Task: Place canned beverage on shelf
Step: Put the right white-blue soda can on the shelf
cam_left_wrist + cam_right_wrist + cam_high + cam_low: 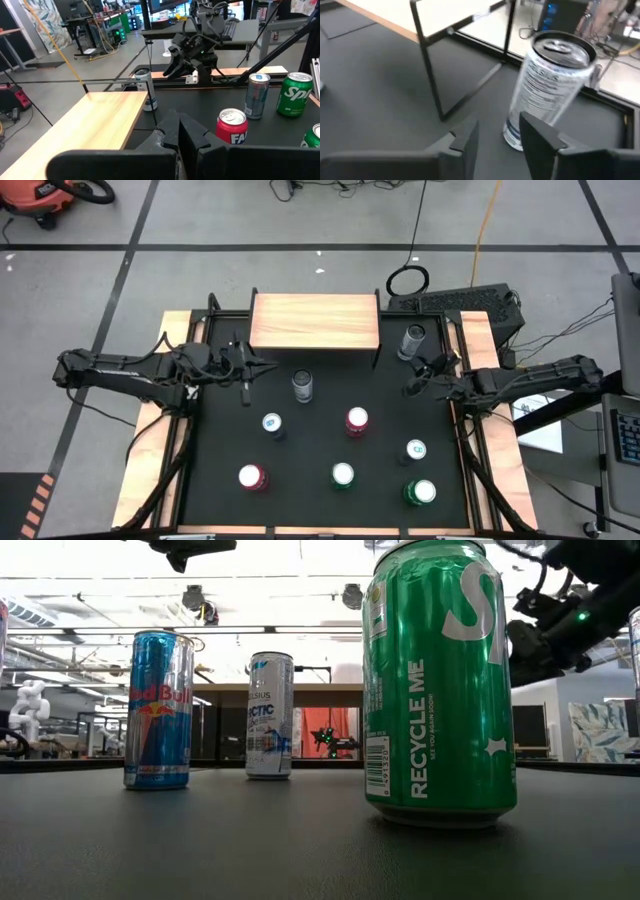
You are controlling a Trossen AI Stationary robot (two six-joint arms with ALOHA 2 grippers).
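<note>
**No can on the shelf; right gripper beside a silver can**

From above you see the left gripper [262,367], jaws pressed together, just off the shelf's [315,321] left front corner. The shelf is a smooth light-wood board on thin black legs, its long axis across the table's far edge. The right gripper [413,383], jaws a little spread and holding nothing, is near the silver can [412,340] at the shelf's right end. Only the right wrist view shows this can tilted. The low view shows a glossy green can [440,685] upright, up close, and a blue and a white can farther back.
</note>
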